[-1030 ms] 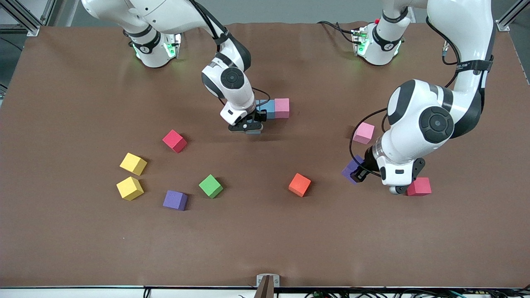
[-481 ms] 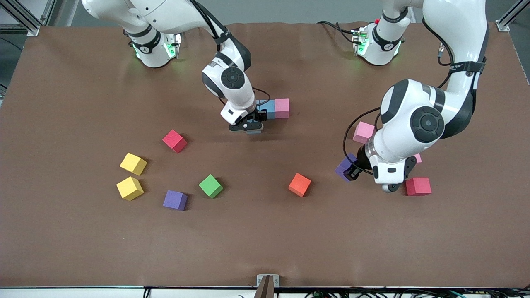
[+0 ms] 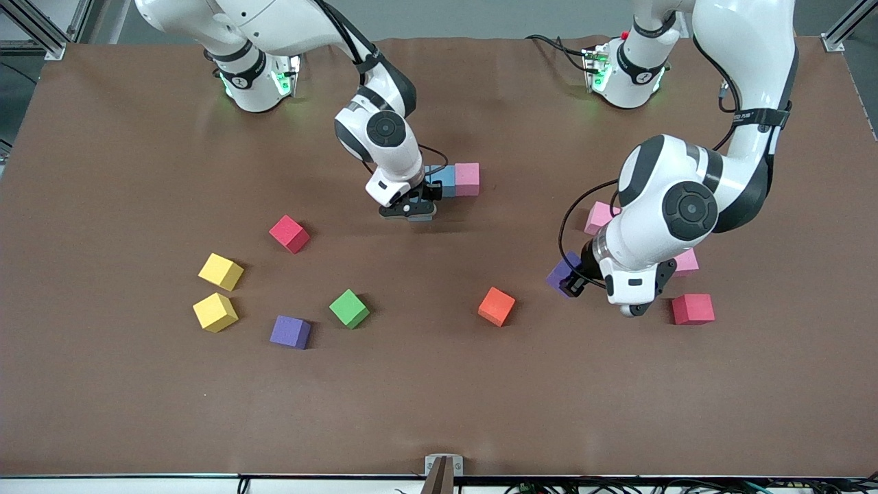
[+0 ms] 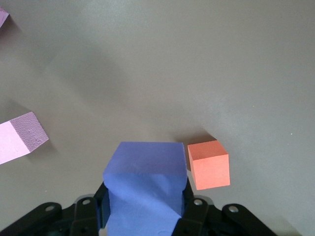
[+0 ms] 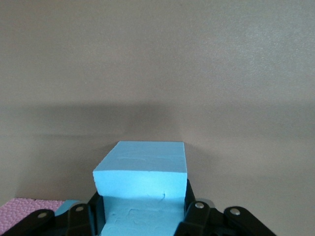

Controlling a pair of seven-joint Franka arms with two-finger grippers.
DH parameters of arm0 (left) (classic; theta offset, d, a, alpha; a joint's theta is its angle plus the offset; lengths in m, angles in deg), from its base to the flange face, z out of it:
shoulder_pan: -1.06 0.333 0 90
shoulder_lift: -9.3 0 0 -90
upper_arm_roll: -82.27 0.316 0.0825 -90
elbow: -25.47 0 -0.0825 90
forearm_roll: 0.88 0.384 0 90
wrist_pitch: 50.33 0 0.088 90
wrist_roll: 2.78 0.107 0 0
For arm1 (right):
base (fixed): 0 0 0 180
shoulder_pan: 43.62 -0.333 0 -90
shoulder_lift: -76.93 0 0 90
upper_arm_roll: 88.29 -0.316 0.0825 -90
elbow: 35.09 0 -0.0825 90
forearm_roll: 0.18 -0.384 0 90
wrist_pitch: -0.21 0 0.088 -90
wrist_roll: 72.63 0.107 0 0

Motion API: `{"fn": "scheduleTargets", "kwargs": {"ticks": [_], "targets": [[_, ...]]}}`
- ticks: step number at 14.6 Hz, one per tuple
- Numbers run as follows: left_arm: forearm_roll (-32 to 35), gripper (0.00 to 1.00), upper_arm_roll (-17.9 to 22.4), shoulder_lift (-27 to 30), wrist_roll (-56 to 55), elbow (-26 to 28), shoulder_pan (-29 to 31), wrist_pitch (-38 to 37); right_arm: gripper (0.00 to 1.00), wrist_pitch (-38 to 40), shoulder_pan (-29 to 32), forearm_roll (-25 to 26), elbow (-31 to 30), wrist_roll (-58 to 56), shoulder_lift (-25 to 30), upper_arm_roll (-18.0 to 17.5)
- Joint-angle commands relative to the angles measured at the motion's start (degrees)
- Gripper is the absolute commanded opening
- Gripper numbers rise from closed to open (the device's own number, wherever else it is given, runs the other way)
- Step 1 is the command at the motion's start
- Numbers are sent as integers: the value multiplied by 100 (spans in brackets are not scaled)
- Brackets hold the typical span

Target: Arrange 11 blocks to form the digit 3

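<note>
A light blue block (image 5: 142, 187) was gripped by the right gripper (image 3: 409, 210) beside the blue-pink pair (image 3: 454, 180), a purple block (image 4: 145, 189) by the left gripper (image 3: 575, 283) near the orange block (image 3: 496, 306); placement judged next.

The front view looks down from high across the table (image 3: 103, 384), facing both arm bases. Each wrist view sits close above its own gripper; the orange block (image 3: 496, 306) (image 4: 209, 164) appears in the front and left wrist views.

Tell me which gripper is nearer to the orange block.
Left. The left gripper, shut on a purple block, is beside the orange block, toward the left arm's end. The right gripper, shut on a light blue block, is by the blue-and-pink row, well away.
</note>
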Motion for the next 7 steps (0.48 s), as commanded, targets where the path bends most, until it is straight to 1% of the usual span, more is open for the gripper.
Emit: {"fn": "scheduleTargets", "kwargs": {"ticks": [1,7], "targets": [[-115,4,24,10,1,-46,-22,-86,1,74,-8,17,-185,131,197,-20],[-115,4,15,10,45,-54,-22,-86,1,65,-8,17,-159,123,179,-12]]}}
